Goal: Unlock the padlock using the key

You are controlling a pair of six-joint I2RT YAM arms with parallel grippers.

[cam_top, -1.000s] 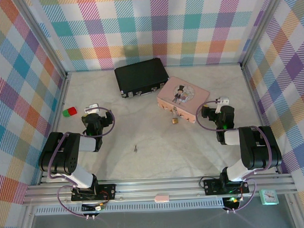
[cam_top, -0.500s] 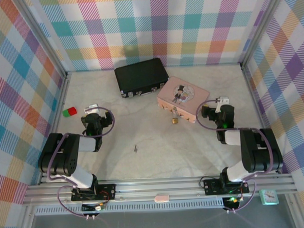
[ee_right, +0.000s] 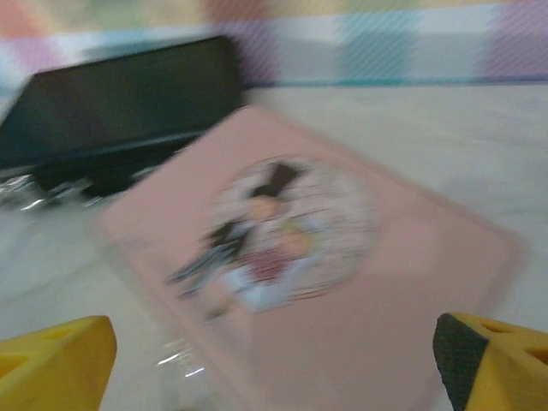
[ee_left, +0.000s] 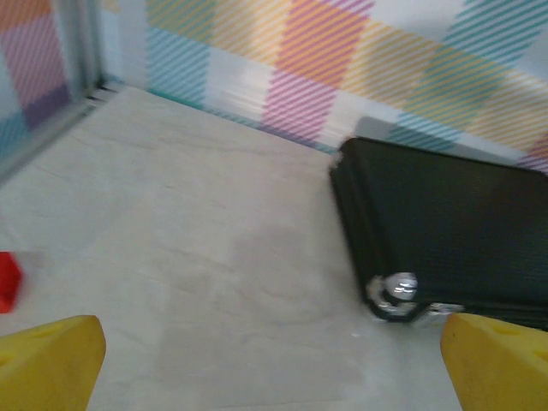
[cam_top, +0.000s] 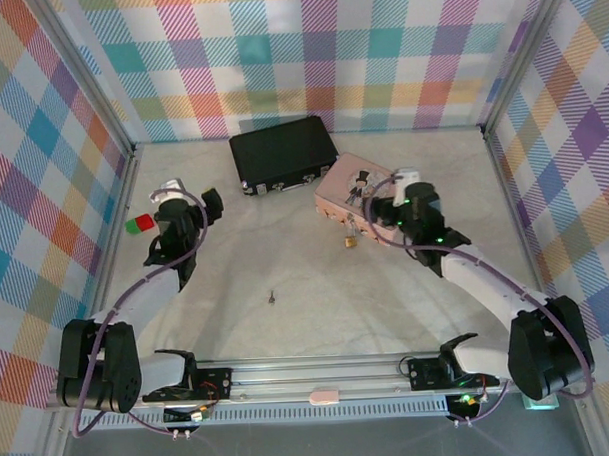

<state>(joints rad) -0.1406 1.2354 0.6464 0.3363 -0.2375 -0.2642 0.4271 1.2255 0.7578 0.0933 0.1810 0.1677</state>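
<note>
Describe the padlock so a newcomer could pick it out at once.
Start at the pink box, just right of the black case. The padlock lies just off that box's near edge. It is tiny and brass-coloured, unlike the thin dark key lying alone, nearer the front.

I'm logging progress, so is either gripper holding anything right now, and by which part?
Nothing is held. The left gripper and right gripper are both open and empty; the key lies on the table, the padlock by the pink box.
</note>
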